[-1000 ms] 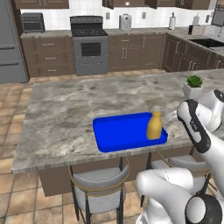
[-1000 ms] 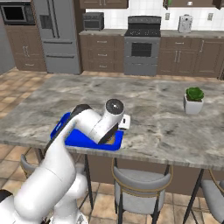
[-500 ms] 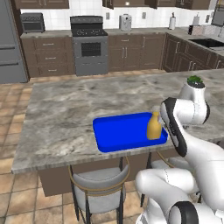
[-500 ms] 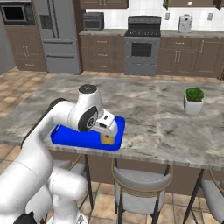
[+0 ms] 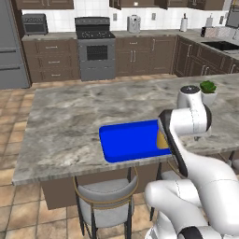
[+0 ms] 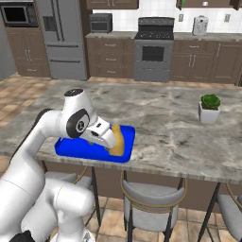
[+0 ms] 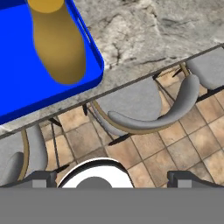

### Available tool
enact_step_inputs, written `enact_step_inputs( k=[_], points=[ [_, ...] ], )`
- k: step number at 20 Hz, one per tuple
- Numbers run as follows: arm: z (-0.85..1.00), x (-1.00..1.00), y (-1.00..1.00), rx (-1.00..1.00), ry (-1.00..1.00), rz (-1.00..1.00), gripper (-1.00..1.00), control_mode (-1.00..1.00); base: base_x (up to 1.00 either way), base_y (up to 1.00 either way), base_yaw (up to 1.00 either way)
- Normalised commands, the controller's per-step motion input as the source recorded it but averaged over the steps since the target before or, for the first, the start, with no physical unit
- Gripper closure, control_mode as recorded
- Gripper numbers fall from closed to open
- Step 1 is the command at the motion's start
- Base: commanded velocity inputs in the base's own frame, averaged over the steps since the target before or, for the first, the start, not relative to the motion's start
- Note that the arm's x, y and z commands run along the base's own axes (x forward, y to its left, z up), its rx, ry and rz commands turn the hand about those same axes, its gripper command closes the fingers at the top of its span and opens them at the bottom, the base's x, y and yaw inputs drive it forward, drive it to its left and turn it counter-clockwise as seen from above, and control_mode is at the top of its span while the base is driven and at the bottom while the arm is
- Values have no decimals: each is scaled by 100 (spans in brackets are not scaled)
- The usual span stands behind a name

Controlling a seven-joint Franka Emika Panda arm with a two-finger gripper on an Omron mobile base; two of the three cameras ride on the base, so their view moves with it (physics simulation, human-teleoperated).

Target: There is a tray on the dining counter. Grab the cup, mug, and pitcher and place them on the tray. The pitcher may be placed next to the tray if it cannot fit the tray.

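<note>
The yellow-orange pitcher (image 7: 59, 43) stands upright on the bright blue tray (image 7: 26, 87), near its right end. The tray (image 6: 80, 147) lies at the front edge of the dining counter (image 5: 70, 121). My gripper (image 7: 113, 178) is open, its two fingertips far apart with nothing between them, and it looks past the tray's corner at the stools and floor. In the right base view the gripper (image 6: 109, 140) hangs close beside the pitcher (image 6: 118, 141). In the left base view my arm hides most of the pitcher (image 5: 161, 140). The green cup and the white mug are out of view.
A small potted plant (image 6: 210, 108) stands on the counter to the right of the tray. Grey stools (image 7: 148, 109) (image 5: 105, 198) sit below the counter's front edge. A stove (image 5: 97, 49) and cabinets line the back wall.
The arm has swung across in front of the pitcher and the hand has turned. Pitcher and tray have stayed where they were; the base has not moved.
</note>
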Motion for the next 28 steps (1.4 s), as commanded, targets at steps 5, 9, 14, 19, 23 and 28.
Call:
enact_step_inputs(
  k=[5,9,14,19,23,28],
  points=[
    [0,-3,1,0,-1,-1,-100,-100,0,0,0],
    [0,0,0,0,0,0,-100,-100,0,0,0],
    [0,0,0,0,0,0,-100,-100,0,0,0],
    [0,0,0,0,0,0,-100,100,0,0,0],
    [0,0,0,0,0,0,-100,100,-15,0,0],
    [0,0,0,0,0,0,-100,100,-53,0,0]
  ],
)
